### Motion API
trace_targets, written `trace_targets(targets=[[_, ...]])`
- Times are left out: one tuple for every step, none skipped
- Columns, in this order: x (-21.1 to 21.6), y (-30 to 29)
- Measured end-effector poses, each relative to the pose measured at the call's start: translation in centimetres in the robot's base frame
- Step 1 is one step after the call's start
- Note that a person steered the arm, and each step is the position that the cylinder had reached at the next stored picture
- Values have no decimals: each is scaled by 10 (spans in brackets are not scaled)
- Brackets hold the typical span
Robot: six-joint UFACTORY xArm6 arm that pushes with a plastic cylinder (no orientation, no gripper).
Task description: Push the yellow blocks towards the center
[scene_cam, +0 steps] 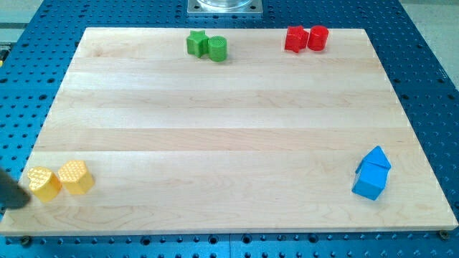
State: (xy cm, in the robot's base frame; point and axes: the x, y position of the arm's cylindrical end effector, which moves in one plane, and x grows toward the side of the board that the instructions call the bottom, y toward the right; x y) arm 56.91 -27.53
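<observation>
Two yellow blocks sit side by side near the board's bottom left corner: a heart-shaped one [43,182] and a hexagon-shaped one [75,176] touching it on its right. My tip [26,199] is the end of a dark rod entering from the view's left edge. It sits just left of and below the yellow heart block, very close to it or touching it.
A green star block [196,43] and a green cylinder [217,48] sit at the top centre. A red star block [295,39] and a red cylinder [318,37] sit at the top right. Two blue blocks [372,173] sit together at the bottom right. The wooden board [229,136] lies on a blue perforated table.
</observation>
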Motion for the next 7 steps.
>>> trace_targets(targets=[[-16,55],[-16,119],[13,112],[49,115],[17,141],[-22,144],[-55,195]])
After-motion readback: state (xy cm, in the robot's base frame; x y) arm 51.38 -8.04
